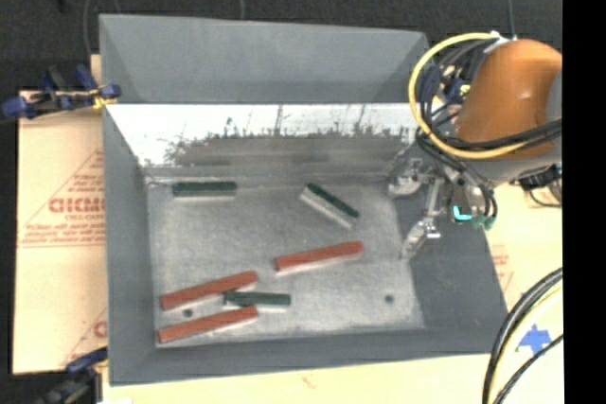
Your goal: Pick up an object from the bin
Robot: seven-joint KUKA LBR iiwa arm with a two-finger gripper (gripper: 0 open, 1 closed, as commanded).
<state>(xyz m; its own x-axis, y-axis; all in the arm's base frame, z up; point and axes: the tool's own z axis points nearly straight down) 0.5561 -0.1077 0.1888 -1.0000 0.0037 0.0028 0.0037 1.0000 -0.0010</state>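
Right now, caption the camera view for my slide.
Robot arm over the right side of the grey bin, apart from the red-brown bars and dark green bars scattered on its floor.

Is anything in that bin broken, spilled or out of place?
Nothing stands out. Red-brown bars and dark green bars lie scattered flat on the bin floor; none looks broken.

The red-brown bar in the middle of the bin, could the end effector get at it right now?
Probably yes. The red-brown bar lies flat by itself, nothing on it, and only bare bin floor separates it from the end effector at its right.
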